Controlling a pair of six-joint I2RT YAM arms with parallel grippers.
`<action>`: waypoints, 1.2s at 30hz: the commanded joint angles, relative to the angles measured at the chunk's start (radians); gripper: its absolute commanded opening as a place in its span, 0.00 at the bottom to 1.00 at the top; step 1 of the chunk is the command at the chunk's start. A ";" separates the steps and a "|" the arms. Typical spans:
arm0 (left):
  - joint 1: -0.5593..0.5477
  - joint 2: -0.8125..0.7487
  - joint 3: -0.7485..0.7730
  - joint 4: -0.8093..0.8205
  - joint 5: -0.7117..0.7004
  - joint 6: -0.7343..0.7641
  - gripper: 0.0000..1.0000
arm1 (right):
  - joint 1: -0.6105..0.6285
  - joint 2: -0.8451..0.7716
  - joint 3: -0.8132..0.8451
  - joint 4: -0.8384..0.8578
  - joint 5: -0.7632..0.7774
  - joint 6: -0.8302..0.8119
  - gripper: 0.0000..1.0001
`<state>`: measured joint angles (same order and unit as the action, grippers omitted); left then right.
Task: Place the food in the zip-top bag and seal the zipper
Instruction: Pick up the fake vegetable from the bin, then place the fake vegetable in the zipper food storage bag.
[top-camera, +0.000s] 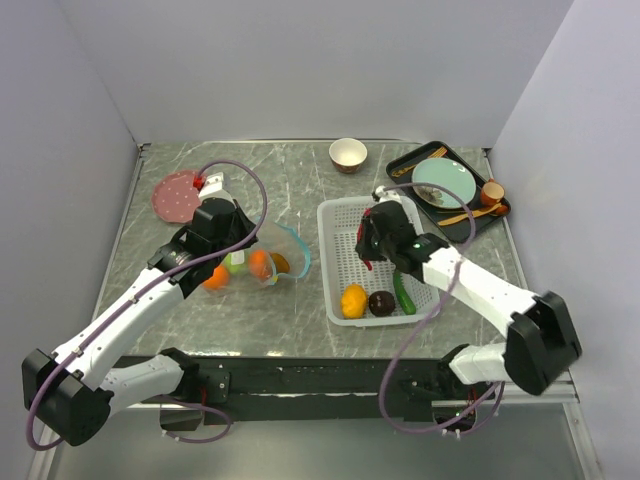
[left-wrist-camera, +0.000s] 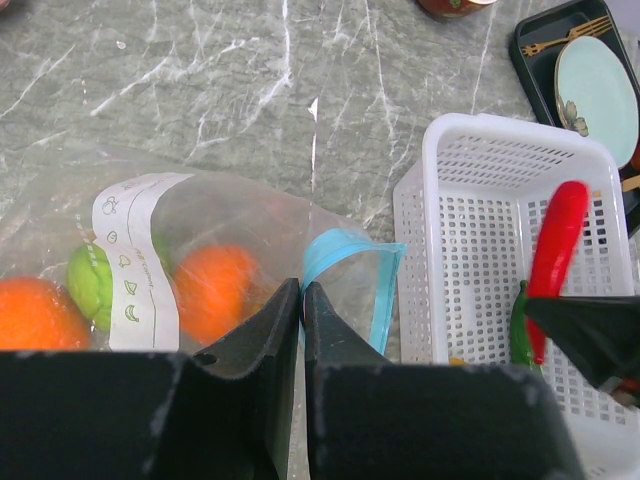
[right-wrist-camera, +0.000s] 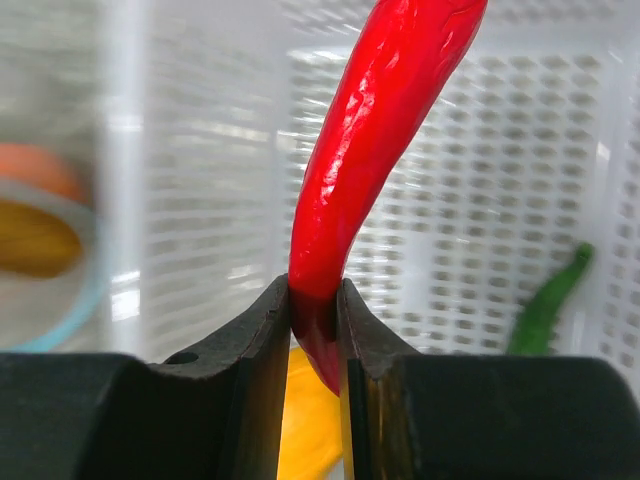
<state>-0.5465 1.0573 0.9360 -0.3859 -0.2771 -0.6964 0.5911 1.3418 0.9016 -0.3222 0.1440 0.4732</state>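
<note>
Clear zip-top bag: left on desk, two oranges, one green apple inside.
Left pincer: pinched on bag's mouth.
White basket: one yellow fruit, one dark fruit, one green pepper.
Right pincer: clamps one red chili over basket.

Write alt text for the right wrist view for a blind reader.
The right gripper is shut on one end of a red chili, held over a white mesh basket. A green pepper lies in the basket at right, a yellow fruit shows below the chili, and the blurred zip-top bag sits at left.
</note>
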 joint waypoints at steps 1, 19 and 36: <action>0.007 -0.014 0.015 0.024 0.016 -0.006 0.12 | -0.002 -0.095 0.051 0.006 -0.191 -0.038 0.07; 0.007 0.007 -0.006 0.042 0.036 -0.014 0.11 | 0.085 -0.139 -0.038 0.198 -0.802 -0.142 0.18; 0.007 0.020 -0.011 0.053 0.087 0.011 0.10 | 0.138 0.106 0.089 0.207 -0.854 -0.177 0.16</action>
<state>-0.5442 1.0782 0.9348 -0.3775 -0.2226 -0.6994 0.7208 1.4292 0.9092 -0.1719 -0.6918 0.3141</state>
